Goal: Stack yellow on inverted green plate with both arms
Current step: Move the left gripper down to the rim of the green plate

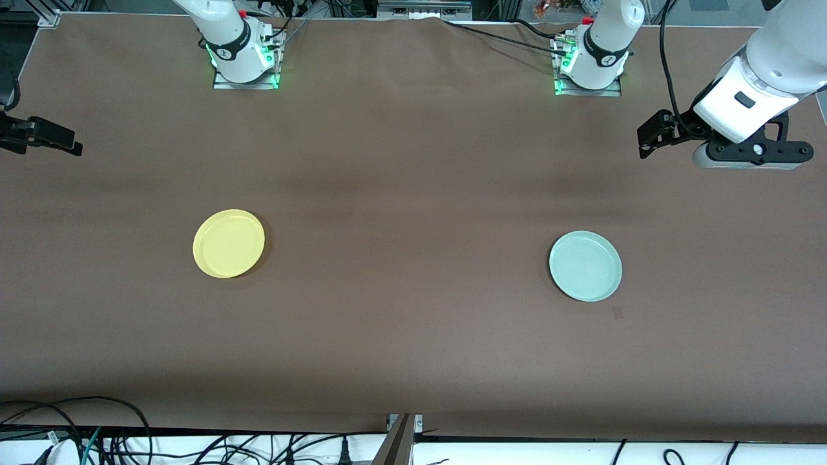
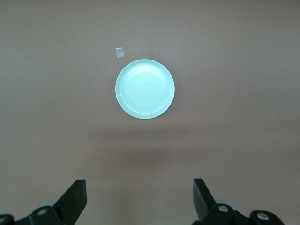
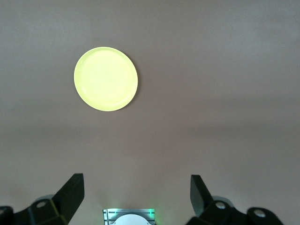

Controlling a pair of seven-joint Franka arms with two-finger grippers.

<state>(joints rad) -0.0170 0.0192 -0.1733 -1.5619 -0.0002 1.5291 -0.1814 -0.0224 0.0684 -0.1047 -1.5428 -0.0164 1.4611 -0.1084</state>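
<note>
The yellow plate (image 1: 229, 243) lies flat on the brown table toward the right arm's end, also seen in the right wrist view (image 3: 106, 78). The pale green plate (image 1: 585, 266) lies flat toward the left arm's end, its concentric rings showing in the left wrist view (image 2: 145, 88). My left gripper (image 1: 649, 137) hangs high over the table's end by its own base, open and empty (image 2: 139, 187). Over the other end my right gripper (image 1: 61, 139) is raised, open with nothing between its fingers (image 3: 137, 183). Both grippers are well apart from the plates.
A small square patch (image 1: 617, 314) marks the cloth just nearer the front camera than the green plate. The arm bases (image 1: 244, 61) (image 1: 589, 68) stand along the table's back edge. Cables (image 1: 116, 439) run below the table's front edge.
</note>
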